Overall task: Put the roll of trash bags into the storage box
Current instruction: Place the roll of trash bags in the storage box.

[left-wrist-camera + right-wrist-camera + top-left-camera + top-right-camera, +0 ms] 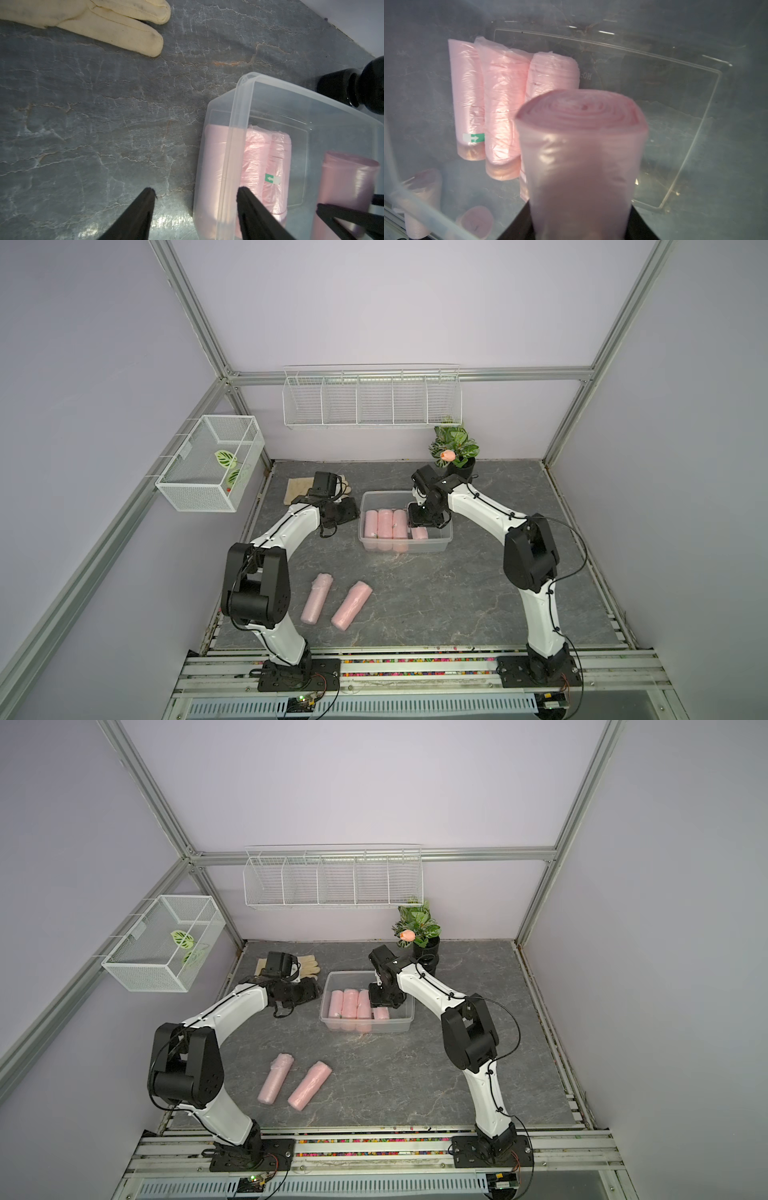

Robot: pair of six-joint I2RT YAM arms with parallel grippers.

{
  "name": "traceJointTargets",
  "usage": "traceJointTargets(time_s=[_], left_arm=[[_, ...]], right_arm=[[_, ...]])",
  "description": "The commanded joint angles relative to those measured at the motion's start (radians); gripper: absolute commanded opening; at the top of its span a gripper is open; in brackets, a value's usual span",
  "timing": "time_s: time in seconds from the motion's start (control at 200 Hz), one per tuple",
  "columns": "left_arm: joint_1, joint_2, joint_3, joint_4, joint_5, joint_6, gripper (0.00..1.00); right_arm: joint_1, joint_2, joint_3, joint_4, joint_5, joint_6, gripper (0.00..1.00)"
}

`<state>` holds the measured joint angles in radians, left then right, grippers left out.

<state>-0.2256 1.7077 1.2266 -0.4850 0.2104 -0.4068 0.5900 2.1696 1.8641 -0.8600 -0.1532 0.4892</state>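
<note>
The clear storage box (444, 545) (405, 1027) stands mid-table with three pink rolls (384, 526) lying side by side in its left half. My right gripper (419, 522) (581, 220) reaches down inside the box, shut on another pink roll of trash bags (419, 533) (581, 145), held just right of those three. I cannot tell whether it touches the bottom. My left gripper (348, 512) (195, 191) is open and holds nothing. Its jaws hover just outside the box's left wall (230, 166). Two more rolls (316, 598) (351, 605) lie on the table in front.
A cream glove (297, 489) (116, 22) lies behind the left gripper. A potted plant (455, 448) stands behind the box on the right. One white wire basket (372, 400) hangs on the back wall and another (210, 462) on the left wall.
</note>
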Motion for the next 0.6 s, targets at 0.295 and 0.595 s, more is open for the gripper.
traceJointTargets(time_s=[0.295, 0.595], left_arm=[[-0.006, -0.009, 0.021, -0.01, 0.007, 0.013, 0.67], [-0.005, -0.014, 0.018, -0.012, 0.004, 0.016, 0.68]], right_arm=[[-0.001, 0.08, 0.008, 0.066, -0.059, 0.058, 0.5], [-0.001, 0.087, -0.026, 0.117, -0.091, 0.102, 0.58]])
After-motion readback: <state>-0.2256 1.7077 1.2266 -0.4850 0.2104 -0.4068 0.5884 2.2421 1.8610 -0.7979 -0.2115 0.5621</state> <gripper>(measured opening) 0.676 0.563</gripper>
